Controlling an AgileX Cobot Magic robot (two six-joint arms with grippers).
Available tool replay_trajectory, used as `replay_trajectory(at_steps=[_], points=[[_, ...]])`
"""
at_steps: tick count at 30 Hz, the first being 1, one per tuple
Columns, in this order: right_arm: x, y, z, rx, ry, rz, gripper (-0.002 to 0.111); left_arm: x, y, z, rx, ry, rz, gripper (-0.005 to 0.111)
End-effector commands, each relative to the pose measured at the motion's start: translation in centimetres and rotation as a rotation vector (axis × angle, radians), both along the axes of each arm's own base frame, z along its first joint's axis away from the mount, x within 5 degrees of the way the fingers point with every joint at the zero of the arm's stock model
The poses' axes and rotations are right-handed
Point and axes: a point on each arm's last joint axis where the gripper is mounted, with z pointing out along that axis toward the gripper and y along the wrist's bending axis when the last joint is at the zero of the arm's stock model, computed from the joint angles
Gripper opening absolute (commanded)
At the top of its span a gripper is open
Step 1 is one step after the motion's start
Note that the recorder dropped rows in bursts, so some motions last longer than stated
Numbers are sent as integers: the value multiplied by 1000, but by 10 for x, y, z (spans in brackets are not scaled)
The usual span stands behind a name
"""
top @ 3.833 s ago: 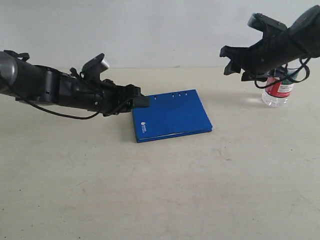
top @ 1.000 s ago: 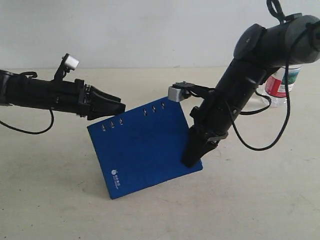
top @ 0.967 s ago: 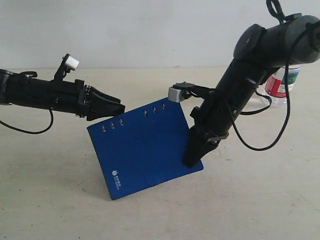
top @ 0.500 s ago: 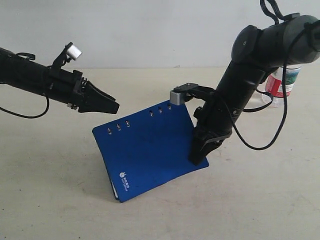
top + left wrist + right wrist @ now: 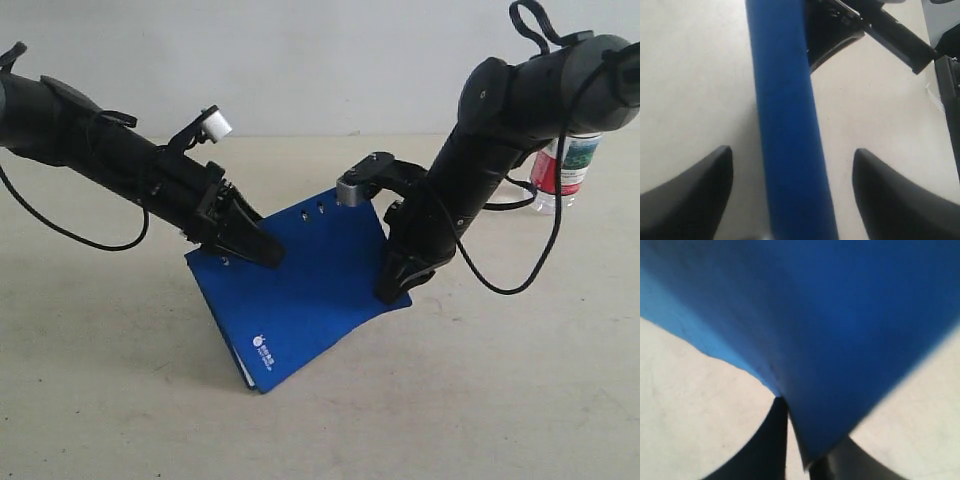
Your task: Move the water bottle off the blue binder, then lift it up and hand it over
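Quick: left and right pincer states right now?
Left pincer: open, straddling the binder edge.
Right pincer: closed on the binder.

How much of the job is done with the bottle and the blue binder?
Done: the water bottle stands on the table, off the blue binder. In hand: the right gripper pinches the tilted-up binder; the left gripper has open fingers straddling its other edge. Left: the left probably closes, the right lets go.
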Motion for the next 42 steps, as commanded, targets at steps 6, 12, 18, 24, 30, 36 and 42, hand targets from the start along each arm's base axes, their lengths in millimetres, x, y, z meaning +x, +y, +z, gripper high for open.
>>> replay_trajectory(at_steps=[6,12,18,24,30,36,42], points=[[19,-7,2,-25,-179,-95,12,-4,-6,0,17,-40,-66,4],[22,-8,7,-41,-205,-74,49,0,-3,16,69,-73,17,4],[18,-10,52,-32,-255,-58,49,0,5,56,171,-169,143,4],[-3,-30,124,-103,-390,-128,27,-10,9,112,194,-280,273,4],[-31,-54,191,-99,-557,-334,0,-54,0,179,215,-391,293,4],[-88,-69,250,124,-765,-391,0,-118,-18,223,193,-511,346,4],[-174,-102,269,269,-955,-448,0,-171,-14,223,128,-506,540,4]])
